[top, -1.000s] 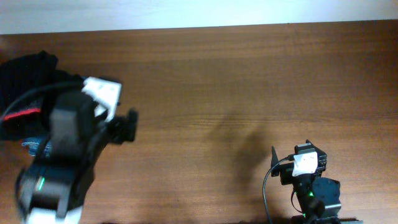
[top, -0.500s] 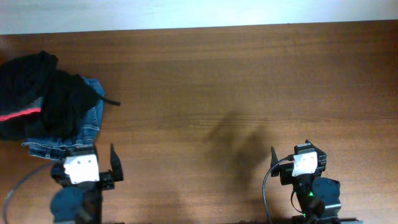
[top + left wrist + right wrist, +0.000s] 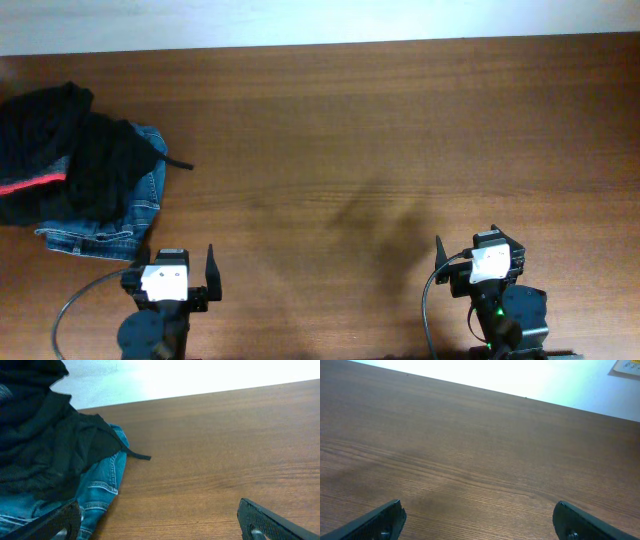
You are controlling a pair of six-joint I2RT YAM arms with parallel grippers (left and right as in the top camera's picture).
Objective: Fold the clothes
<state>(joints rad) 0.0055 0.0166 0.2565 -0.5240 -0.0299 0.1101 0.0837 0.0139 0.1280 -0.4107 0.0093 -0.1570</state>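
Note:
The black garment with a red waistband [image 3: 30, 150] lies bunched in a pile at the table's far left, its red band [image 3: 35, 184] showing. My left gripper [image 3: 172, 270] is open and empty at the front edge, below the pile and apart from it. In the left wrist view its open jaws [image 3: 162, 527] frame bare wood, with black cloth [image 3: 40, 450] at upper left; the red band is hidden there. My right gripper [image 3: 478, 252] is open and empty at the front right, with only wood between its jaws [image 3: 480, 522].
Blue denim jeans [image 3: 140, 215] lie under the pile and also show in the left wrist view [image 3: 97, 490]. A plain black garment [image 3: 105, 165] with a loose cord [image 3: 180, 164] lies on them. The brown wooden table [image 3: 380, 130] ends at a white wall behind.
My left arm has drawn back from over the pile to the front edge of the table, holding nothing. The pile is now uncovered. The right arm has not moved.

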